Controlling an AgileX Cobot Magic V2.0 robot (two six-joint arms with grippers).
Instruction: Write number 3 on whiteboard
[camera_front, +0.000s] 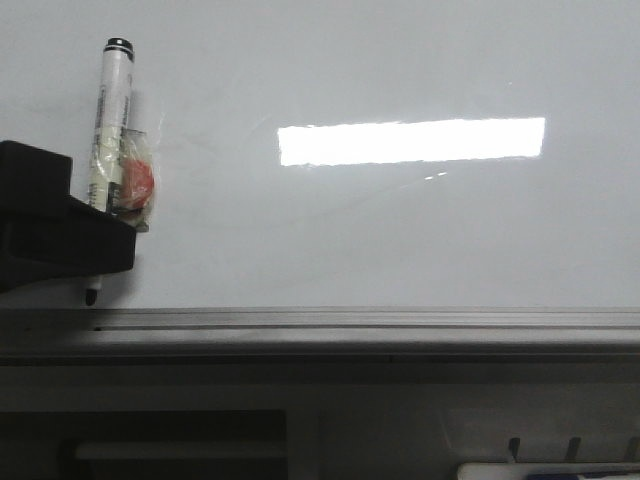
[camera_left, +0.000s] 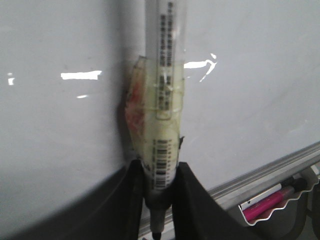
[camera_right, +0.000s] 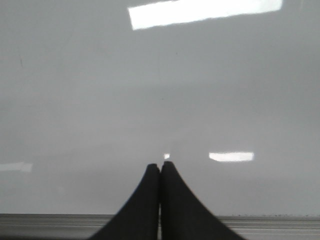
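leftmost, the left gripper (camera_front: 95, 235) pinches a taped marker pen (camera_front: 108, 120) – tip down near the grey rail (camera_front: 360, 322). rightward spreads the whiteboard (camera_front: 400, 230), no number 3 visible – the right gripper (camera_right: 160, 172) fingers pressed together, empty.

Marker at the whiteboard's left side, rail below

The marker pen (camera_front: 108, 125) stands upright before the whiteboard (camera_front: 400, 230), far left, held in the left gripper (camera_front: 95, 235); the metal rail (camera_front: 400, 325) runs along the board's lower edge.
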